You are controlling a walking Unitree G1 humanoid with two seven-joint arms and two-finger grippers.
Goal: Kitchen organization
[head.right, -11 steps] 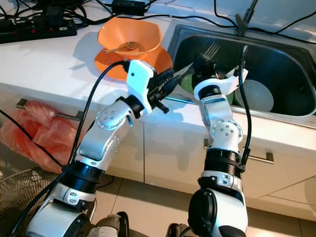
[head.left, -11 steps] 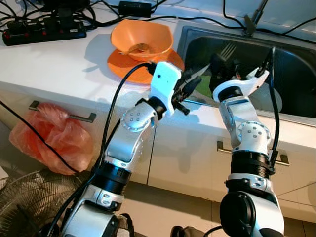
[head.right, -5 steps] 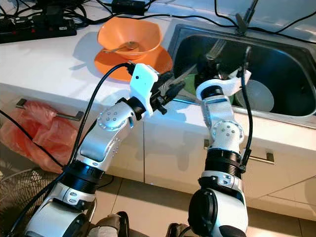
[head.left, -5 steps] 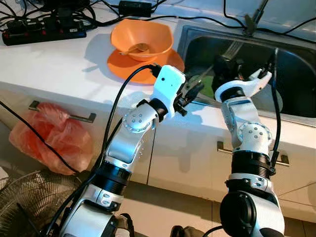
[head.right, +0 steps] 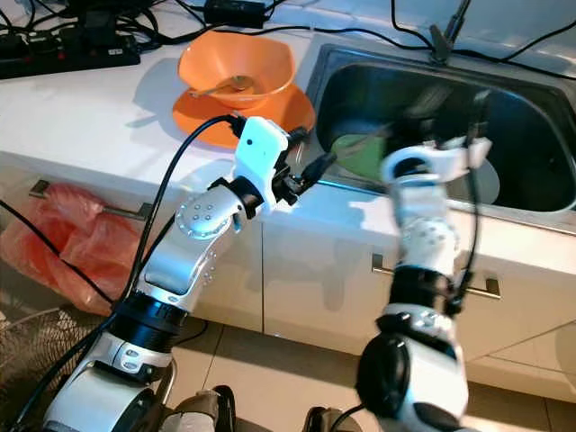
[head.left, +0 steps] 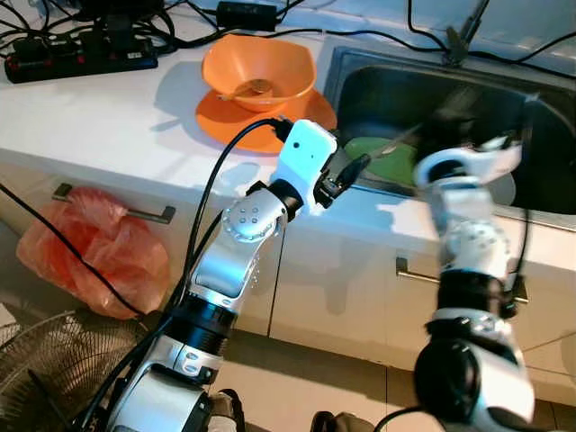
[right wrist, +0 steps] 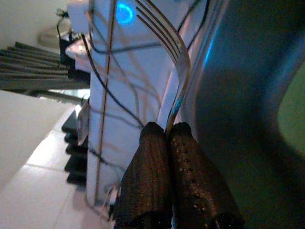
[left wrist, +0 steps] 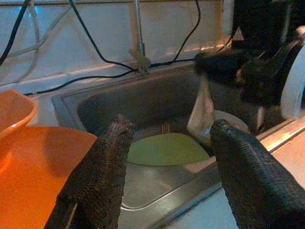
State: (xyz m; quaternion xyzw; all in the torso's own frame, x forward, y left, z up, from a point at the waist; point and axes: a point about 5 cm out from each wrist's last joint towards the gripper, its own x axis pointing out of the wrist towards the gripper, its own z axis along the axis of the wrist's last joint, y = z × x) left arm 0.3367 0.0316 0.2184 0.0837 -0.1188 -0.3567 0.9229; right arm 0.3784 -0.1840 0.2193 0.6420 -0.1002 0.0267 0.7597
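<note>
A metal fork is pinched at its handle by my right gripper, which is shut on it. That arm is motion-blurred above the steel sink, its gripper over the basin. A green plate lies in the sink bottom, with a white dish beside it. My left gripper is open and empty, hovering at the sink's front left rim, facing the green plate. An orange bowl holding a spoon sits on an orange plate left of the sink.
A black power strip and several cables lie at the back of the white counter. A faucet stands behind the sink. A red plastic bag hangs from a drawer handle. A wire fan stands on the floor at left.
My right arm has swung to the right over the sink with the fork and is now blurred. The left gripper has shifted slightly along the sink's rim.
</note>
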